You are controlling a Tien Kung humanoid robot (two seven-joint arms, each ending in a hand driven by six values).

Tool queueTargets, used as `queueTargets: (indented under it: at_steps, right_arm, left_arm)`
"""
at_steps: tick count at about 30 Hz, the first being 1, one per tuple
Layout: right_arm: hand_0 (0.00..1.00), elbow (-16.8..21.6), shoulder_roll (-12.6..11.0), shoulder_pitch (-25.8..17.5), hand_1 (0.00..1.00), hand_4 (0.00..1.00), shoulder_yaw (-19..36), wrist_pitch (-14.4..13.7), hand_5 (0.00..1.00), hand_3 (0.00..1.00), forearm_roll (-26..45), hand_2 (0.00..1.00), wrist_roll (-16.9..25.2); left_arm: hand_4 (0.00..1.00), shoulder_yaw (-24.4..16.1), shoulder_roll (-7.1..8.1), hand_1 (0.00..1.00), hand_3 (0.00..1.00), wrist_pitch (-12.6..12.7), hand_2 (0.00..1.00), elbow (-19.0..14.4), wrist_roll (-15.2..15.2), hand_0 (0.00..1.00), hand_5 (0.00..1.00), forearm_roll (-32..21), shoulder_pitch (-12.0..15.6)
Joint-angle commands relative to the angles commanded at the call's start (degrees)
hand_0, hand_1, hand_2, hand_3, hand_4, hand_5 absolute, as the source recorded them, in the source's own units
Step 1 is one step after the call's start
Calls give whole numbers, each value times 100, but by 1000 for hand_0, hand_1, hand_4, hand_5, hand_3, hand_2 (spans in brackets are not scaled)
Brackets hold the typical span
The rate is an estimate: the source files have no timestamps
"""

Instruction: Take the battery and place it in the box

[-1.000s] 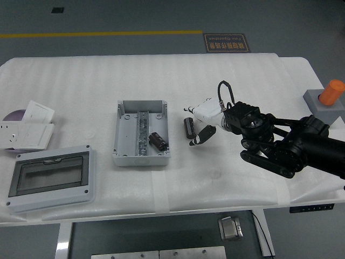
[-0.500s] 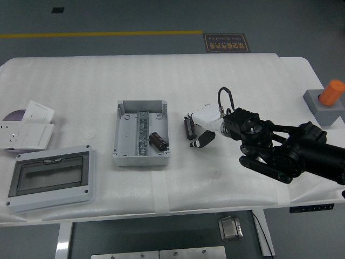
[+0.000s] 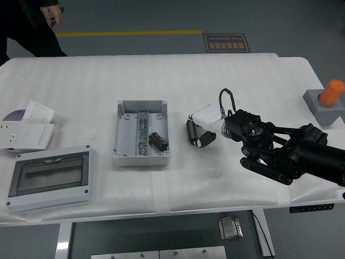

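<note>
the right arm reaches in from the worktop's right edge, and its white-and-black five-fingered hand point(image 3: 202, 128) lies low on the white padded worktop point(image 3: 215, 81), fingers curled around a small dark cylindrical battery point(image 3: 190, 131) that sits just right of the open grey plastic junction box point(image 3: 140, 133). the hand looks to be grasping the battery, with the battery touching the worktop or only just above it; i cannot tell which. a second dark cylindrical battery point(image 3: 157, 140) already lies inside the box, right of its metal rail. near the worktop's front left corner rests a grey box lid with a dark clear window point(image 3: 50, 177), and behind it, at the left edge, a white socket strip point(image 3: 24, 135) with a purple disc point(image 3: 13, 115) beside it. at the right edge stands a grey block with an orange cylinder point(image 3: 326, 100). a person in dark clothes point(image 3: 29, 27) stands beyond the far left corner.
</note>
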Motion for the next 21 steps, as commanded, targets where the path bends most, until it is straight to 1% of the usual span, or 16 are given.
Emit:
queueTargets:
  at_steps: [1,4,6,11,13,17,19,21]
  right_arm:
    - [770,35,-22,11,604,613,-46,-66,416,684,16,611,-29]
    - [770,221,-124,65,604,613,-265,-389,416,684,114,611,-184]
    - [769,382,-198,110,600,611,-269,-528,421,678,108,608,-282]
    - [767,853,-361,187,600,608,128,-567,425,678,-40,603,-489]
    - [767,1074,-399,178,600,608,329,-559,425,678,63,603,-583]
    - [771,1519,-375,81,603,609,727,-612,429,681,231,603,-705]
    - [771,1749,-288,-17,603,609,940,-689,429,681,302,603,-729]
    - [771,1888,-169,-118,603,609,1101,-754,429,681,308,603,-740]
  left_arm:
    - [515,0,-2,695,599,4,518,0,-5,682,566,2,3]
    - [515,21,-14,695,599,14,518,4,-14,682,566,-18,22]
    - [514,49,-23,695,599,16,518,11,-14,682,566,-43,39]
    - [514,98,-38,695,599,17,518,28,-13,682,568,-98,68]
    - [514,105,-43,695,599,16,518,32,-12,682,568,-110,74]
    - [515,131,-53,694,599,10,518,40,-7,682,569,-142,95]
    - [515,161,-59,694,599,5,518,49,-4,682,569,-173,110]
    - [515,194,-64,694,599,2,518,59,-1,682,569,-208,123]
